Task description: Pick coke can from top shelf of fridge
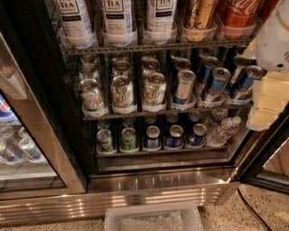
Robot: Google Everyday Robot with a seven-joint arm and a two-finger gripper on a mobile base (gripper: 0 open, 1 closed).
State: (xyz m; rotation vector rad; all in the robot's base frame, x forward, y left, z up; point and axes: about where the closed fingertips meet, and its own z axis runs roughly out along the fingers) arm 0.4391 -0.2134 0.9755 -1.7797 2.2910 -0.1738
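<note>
Camera view: fridge (158,185), stainless frame, dark interior. On the top shelf (135,47) stand three bottles (115,16) labelled "TEA", a gold can (198,13), then the coke can (237,11), white script partly legible, far right, cut by the top edge. The gripper (268,97) hangs just right of and below it; it is open and empty
</note>
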